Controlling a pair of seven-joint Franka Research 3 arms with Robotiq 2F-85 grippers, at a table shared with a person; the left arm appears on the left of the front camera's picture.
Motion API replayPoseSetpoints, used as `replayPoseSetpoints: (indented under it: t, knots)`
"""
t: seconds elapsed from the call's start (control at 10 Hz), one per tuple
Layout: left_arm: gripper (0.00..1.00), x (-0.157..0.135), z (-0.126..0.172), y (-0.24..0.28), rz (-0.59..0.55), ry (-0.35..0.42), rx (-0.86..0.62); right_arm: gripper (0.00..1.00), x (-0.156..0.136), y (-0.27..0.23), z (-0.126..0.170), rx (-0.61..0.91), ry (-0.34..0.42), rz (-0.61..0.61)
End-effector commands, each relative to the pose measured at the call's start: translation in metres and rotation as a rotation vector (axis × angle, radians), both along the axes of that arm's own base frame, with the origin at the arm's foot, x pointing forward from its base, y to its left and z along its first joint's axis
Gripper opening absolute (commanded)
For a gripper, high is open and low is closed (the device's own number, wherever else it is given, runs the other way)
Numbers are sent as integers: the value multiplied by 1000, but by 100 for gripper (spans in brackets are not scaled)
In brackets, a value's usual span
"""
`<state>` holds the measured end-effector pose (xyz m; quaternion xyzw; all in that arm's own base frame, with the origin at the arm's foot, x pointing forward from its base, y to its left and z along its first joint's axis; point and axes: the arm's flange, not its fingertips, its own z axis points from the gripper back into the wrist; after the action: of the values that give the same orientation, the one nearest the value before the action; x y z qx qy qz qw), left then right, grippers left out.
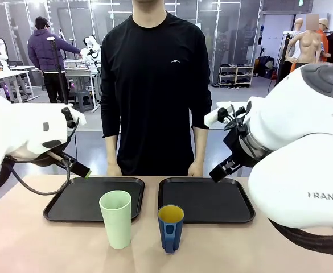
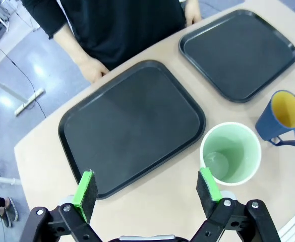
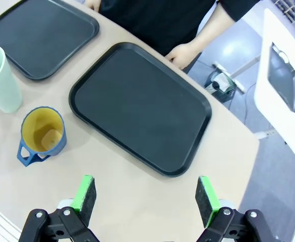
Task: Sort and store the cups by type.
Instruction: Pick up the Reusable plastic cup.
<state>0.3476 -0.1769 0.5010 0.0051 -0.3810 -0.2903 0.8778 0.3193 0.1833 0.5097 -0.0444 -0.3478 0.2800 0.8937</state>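
Front view, tumbler by left tray rim, mug beside (apart)

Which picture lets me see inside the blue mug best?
The right wrist view: it looks down into the blue mug, showing its yellow inside and bottom. The front view shows mostly its side and handle. The left wrist view shows it slanted, near the edge.

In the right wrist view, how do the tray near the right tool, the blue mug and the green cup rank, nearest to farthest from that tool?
1. Tray, just ahead of the right tool.
2. Blue mug, to the left.
3. Green cup, farther left.
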Motion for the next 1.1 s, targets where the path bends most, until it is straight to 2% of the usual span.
replayPoseSetpoints:
  t: [0.0,0.3,0.5,0.6,0.8,1.0]
  knots:
    - [100,-19,-16,0,-18,-17,41,100,-15,-3,-14,-31,-28,-49]
    - [100,-20,-14,-4,-36,-37,81,100,-23,-4,-11,-62,-65,-48]
    - [100,-12,-14,6,9,-46,95,100,-13,-18,-12,-37,-44,-68]
    - [100,-2,-17,19,56,-31,85,100,-4,-31,-15,-15,-26,-92]
    - [100,29,-35,49,124,56,27,100,28,-67,-28,15,9,-164]
    - [100,63,-56,77,221,100,-6,100,67,-103,-51,36,104,-221]
